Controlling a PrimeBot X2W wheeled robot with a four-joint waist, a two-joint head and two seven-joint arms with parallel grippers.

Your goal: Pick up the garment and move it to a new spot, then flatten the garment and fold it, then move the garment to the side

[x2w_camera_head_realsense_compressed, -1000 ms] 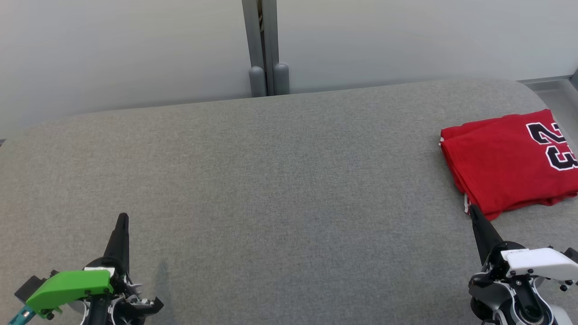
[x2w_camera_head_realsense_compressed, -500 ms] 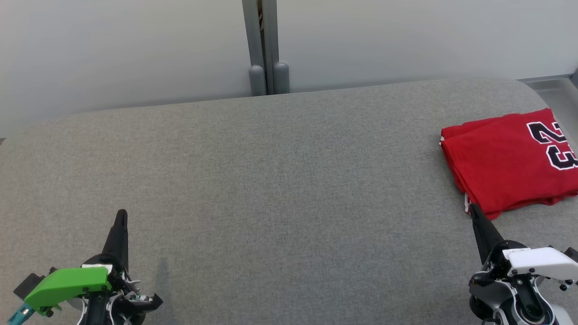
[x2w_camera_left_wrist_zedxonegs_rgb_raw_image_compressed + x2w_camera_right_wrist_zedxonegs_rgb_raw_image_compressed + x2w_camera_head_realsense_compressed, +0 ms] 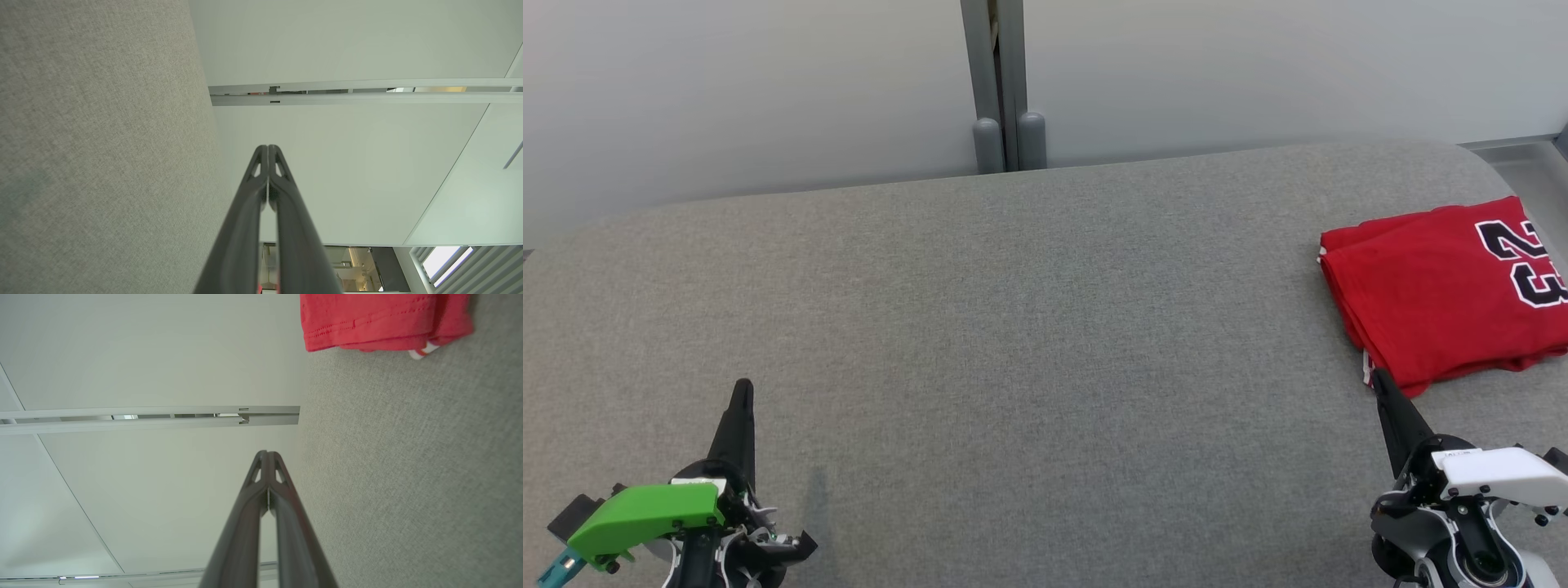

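Head view: the red garment (image 3: 1437,302) lies folded at the right end of the grey table (image 3: 1045,327), number side up. The left gripper (image 3: 742,388) is at the lower left with its fingers pressed together and nothing between them. The right gripper (image 3: 1380,377) is at the lower right, also clenched and empty, with its tip near the garment's front corner. Compared with a second ago, neither gripper has moved noticeably; the garment has not moved.

Left wrist view: the fingers meet at the tip, above bare table.

Right wrist view: the fingers are closed too, and the garment lies clearly apart from them.

I judge the task practically finished, with both arms resting.
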